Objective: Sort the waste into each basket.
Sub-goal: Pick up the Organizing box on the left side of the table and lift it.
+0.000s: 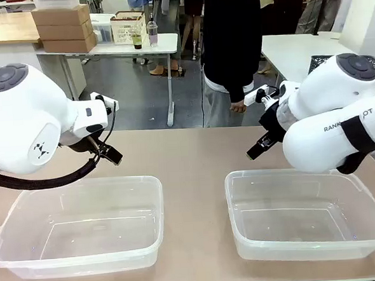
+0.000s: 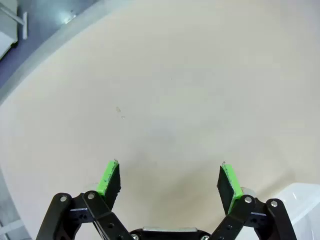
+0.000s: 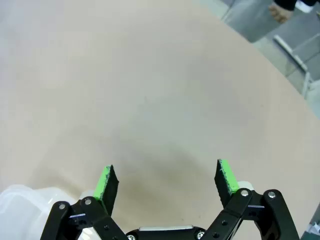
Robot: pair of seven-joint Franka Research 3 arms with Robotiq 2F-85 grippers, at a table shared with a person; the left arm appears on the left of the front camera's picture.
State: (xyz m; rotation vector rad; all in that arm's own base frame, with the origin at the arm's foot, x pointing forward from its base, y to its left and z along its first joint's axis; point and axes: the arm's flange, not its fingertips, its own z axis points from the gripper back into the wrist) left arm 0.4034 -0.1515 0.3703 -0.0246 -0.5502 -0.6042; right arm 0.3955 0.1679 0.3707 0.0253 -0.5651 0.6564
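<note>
Bare worktop [image 1: 188, 150] spans mid-frame, with an open lane running down between the left tub [image 1: 157, 212] and right tub [image 1: 233, 208]. Both tubs are open from above. A person [image 1: 231, 48] stands at the far edge, upper centre, closing that side.

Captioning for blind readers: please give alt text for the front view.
Two empty clear tubs, the left tub and right tub, sit side by side on a beige table. The left gripper and right gripper hover open beyond them; a person in a dark top stands at the far side.
</note>
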